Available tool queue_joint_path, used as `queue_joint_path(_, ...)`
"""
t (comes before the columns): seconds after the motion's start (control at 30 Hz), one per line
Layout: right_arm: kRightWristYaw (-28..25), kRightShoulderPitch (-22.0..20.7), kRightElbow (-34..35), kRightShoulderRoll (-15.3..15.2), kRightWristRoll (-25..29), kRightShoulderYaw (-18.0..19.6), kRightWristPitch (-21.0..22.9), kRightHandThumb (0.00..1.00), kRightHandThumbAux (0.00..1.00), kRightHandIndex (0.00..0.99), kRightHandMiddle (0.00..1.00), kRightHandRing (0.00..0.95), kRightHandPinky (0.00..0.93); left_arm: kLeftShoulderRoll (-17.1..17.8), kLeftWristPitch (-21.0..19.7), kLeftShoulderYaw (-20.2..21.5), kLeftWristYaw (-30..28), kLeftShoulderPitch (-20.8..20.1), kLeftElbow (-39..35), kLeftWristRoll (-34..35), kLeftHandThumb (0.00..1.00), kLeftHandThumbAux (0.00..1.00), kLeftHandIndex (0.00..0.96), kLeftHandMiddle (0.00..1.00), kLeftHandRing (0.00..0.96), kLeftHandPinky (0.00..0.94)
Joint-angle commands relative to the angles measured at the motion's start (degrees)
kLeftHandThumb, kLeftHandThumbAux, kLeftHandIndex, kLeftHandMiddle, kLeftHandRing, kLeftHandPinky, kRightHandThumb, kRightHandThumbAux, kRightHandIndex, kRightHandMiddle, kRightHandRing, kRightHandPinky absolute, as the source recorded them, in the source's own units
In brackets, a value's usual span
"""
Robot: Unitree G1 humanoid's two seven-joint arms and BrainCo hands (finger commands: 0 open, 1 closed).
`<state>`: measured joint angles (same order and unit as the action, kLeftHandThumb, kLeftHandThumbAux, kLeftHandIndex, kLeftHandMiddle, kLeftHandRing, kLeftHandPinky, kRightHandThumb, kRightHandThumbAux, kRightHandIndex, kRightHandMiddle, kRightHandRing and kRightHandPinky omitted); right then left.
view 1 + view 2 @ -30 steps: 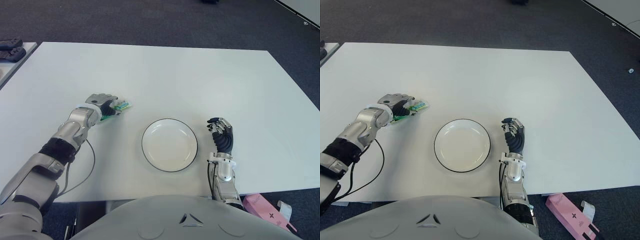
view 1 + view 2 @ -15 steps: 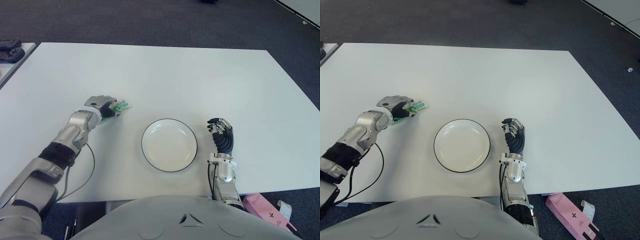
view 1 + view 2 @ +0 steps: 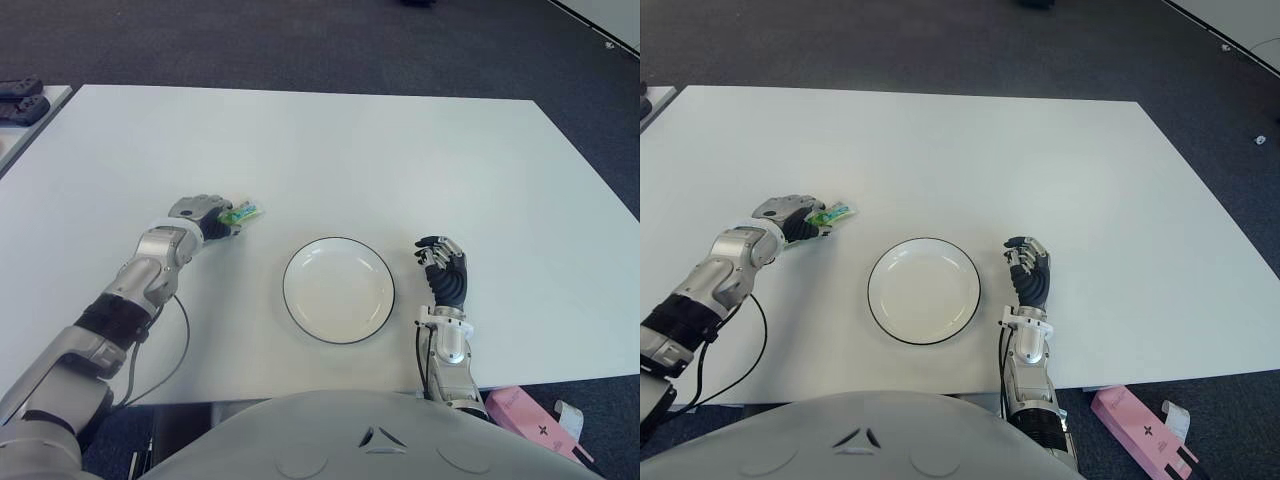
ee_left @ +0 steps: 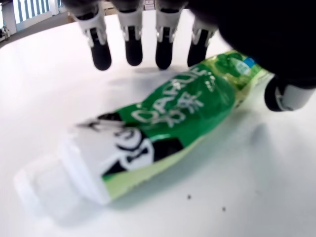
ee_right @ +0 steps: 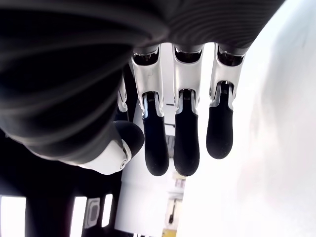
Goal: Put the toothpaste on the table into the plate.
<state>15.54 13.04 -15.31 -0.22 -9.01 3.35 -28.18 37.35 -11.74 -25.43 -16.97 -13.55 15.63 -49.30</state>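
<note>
The toothpaste (image 4: pixel 168 118) is a green and white tube with a white cap, lying flat on the white table (image 3: pixel 400 160) left of the plate. Only its end (image 3: pixel 242 212) shows past my left hand (image 3: pixel 200 215) in the eye views. That hand hovers over the tube with its fingertips (image 4: pixel 133 52) stretched beyond it and the thumb (image 4: pixel 286 96) beside the crimped end, none closed on it. The white plate (image 3: pixel 338 290) with a dark rim holds nothing. My right hand (image 3: pixel 443 268) shows just right of the plate, fingers relaxed and holding nothing.
A second table at the far left carries dark objects (image 3: pixel 20 95). A pink box (image 3: pixel 530 420) lies on the floor past the near right table edge. A cable (image 3: pixel 175 335) loops under my left forearm.
My left hand has drawn back a little toward the near left along the tube. The toothpaste stays on the table. The right hand has not moved.
</note>
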Motion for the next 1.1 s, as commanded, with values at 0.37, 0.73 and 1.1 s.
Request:
queue_joint_path(0.37, 0.13, 0.98, -1.09, 0.07, -0.16, 0.27, 0.77, 0.712, 0.731, 0.427, 0.493, 0.513, 0.519, -1.68, -1.9, -0.93, -2.74, 4.33, -0.82, 1.75, 0.413, 0.326, 0.141, 0.15, 0.121, 0.163)
queue_joint_path(0.73, 0.3, 1.04, -0.76, 0.14, -0.09, 0.42, 1.07, 0.714, 0.731, 0.428, 0.495, 0.516, 0.521, -2.66, 0.05, 0.45, 1.1, 5.84, -0.84, 2.94, 0.524, 0.383, 0.245, 0.253, 0.246, 0.315)
queue_joint_path(1.1, 0.46, 1.35, 0.19, 0.34, -0.05, 0.7, 1.85, 0.714, 0.731, 0.428, 0.499, 0.517, 0.526, -5.57, 0.24, 2.62, 8.34, 7.34, 0.46, 3.84, 0.709, 0.439, 0.449, 0.402, 0.378, 0.396)
